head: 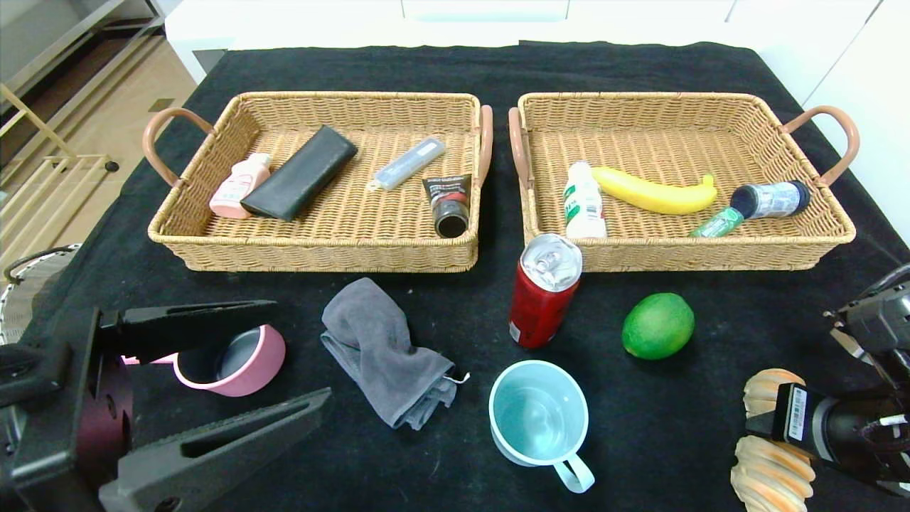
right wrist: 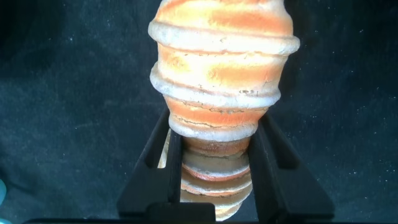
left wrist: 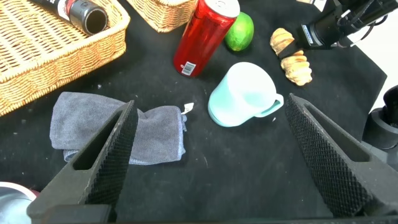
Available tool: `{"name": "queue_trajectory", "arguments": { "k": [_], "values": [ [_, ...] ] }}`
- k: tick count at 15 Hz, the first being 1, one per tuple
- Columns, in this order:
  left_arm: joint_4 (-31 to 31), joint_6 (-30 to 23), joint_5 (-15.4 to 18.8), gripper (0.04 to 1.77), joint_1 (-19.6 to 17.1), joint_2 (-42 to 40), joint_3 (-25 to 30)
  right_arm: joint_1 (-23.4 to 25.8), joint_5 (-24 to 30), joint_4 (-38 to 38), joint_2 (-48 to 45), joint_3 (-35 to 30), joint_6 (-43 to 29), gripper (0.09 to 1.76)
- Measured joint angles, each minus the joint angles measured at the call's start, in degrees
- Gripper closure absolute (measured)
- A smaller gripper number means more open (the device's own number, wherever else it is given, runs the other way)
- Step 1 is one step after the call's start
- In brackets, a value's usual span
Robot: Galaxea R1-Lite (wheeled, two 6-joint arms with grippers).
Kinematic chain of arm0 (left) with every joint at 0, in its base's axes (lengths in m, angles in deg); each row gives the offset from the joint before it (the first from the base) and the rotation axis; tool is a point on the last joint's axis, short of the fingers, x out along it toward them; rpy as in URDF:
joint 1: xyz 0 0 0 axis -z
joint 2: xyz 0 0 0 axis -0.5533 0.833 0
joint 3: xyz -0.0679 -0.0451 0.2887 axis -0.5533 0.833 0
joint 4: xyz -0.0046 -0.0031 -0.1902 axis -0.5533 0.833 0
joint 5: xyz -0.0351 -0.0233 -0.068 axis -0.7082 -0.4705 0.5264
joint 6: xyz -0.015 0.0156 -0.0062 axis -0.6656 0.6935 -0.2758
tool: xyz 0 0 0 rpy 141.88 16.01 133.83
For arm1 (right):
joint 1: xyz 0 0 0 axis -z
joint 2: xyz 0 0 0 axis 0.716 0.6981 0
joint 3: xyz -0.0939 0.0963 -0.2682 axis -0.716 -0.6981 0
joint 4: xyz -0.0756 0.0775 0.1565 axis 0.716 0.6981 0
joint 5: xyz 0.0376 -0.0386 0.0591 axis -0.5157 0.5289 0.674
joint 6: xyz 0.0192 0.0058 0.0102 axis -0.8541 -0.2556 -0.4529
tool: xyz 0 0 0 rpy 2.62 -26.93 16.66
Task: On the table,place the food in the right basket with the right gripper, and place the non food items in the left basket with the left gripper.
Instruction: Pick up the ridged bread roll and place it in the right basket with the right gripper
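My right gripper (head: 764,427) is at the table's front right, shut on the waist of a ridged orange-brown croissant (head: 771,387); in the right wrist view its fingers (right wrist: 158,155) press both sides of the croissant (right wrist: 221,56), low over the black cloth. My left gripper (head: 298,350) is open and empty at the front left, above a pink bowl (head: 234,359). In the left wrist view the left gripper (left wrist: 210,106) spans a grey cloth (left wrist: 118,127) and a pale blue cup (left wrist: 242,93). A red can (head: 544,291) and a green lime (head: 657,325) sit before the right basket (head: 682,252).
The left basket (head: 313,252) holds a pink bottle, a black case, a grey tube and a black tube. The right basket holds a white bottle, a banana, a green stick and a dark jar. The grey cloth (head: 387,352) and the cup (head: 539,412) lie mid-front.
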Motion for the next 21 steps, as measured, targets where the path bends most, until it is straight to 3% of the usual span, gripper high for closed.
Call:
{"name": "queue_trajectory", "arguments": {
  "k": [2,4,9,21],
  "values": [
    [0.01,0.02,0.01,0.09,0.0,-0.01,0.06,-0.5,-0.1,0.05,-1.29,0.02,0.01,1.15],
    [0.01,0.05,0.01,0.09,0.0,-0.04,0.11,-1.27,0.01,0.79,-3.72,0.5,0.15,1.38],
    [0.04,0.1,0.01,0.09,0.0,0.07,0.35,-1.83,-1.04,6.36,-8.74,5.84,2.02,1.43],
    [0.04,0.35,-0.05,0.09,0.04,0.05,0.55,-0.61,-1.65,10.0,-1.82,31.34,12.79,1.45]
  ]
}}
